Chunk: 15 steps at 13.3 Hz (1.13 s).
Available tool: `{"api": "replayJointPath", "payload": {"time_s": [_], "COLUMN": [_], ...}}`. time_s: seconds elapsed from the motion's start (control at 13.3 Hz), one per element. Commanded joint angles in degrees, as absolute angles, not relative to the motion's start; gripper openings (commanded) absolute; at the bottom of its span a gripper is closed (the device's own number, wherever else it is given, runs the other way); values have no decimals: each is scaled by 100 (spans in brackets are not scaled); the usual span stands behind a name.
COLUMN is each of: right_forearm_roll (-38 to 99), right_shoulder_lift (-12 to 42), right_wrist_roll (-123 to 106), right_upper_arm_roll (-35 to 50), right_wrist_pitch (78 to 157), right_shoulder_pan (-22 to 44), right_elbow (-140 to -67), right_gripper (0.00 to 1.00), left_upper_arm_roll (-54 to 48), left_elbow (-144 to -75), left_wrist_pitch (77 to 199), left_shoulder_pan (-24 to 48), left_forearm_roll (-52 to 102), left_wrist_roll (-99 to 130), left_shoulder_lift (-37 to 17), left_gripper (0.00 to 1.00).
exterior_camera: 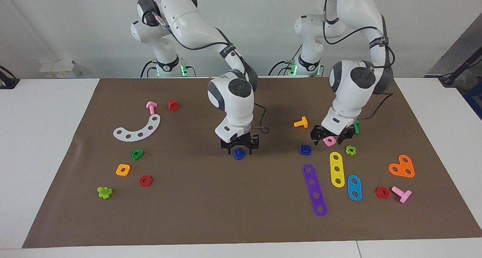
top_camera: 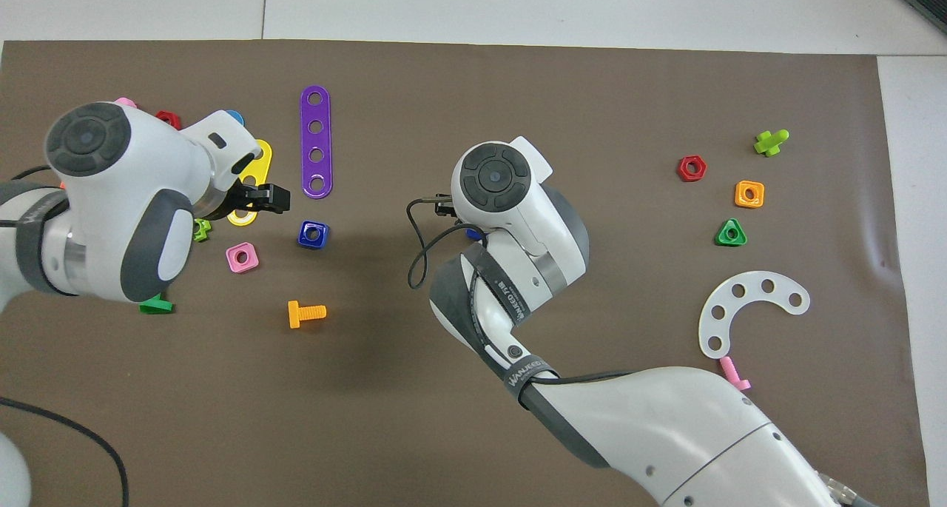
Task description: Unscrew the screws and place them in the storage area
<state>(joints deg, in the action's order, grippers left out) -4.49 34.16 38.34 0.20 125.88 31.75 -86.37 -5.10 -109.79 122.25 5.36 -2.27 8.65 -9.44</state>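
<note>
Now, right gripper: open above the blue bolt, over the mat, beside the blue nut.
Left gripper: fingers spread, above the pink nut.
Blue nut: just beside the pink nut.

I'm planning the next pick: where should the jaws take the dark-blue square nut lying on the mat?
Probably across two opposite flat sides of the dark-blue square nut, coming straight down. It lies flat with its hole up, apart from the purple strip and the pink nut, so the sides look free.
</note>
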Motion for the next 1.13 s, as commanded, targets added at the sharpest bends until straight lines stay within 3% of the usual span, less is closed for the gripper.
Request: {"api": "replayJointPath", "payload": {"time_s": [0.0, 0.3, 0.53, 1.05], "right_forearm_roll": [-536, -510, -466, -448], "right_shoulder_lift": [3366, 3357, 3357, 3340], "right_wrist_roll": [3710, 3639, 3647, 3639], "right_upper_arm_roll": [44, 44, 44, 44], "right_wrist_pitch": [12770, 12797, 12893, 12841], "right_shoulder_pan": [3138, 3138, 3164, 3190], "right_elbow": [-8920, -8974, -8930, -8991], "right_gripper": [57, 52, 51, 50], "left_upper_arm_roll": [-536, -536, -545, -554], "left_elbow": [-10944, -10074, -10028, -9554], "left_wrist_pitch": [11578, 10242, 10002, 9404], "left_shoulder_pan": [256, 88, 79, 97], "left_forearm_roll": [-114, -123, -114, 141], "left_wrist_roll": [598, 598, 615, 580], "left_shoulder_lift": [-502, -273, 148, 176], "left_gripper": [100, 100, 100, 100]}}
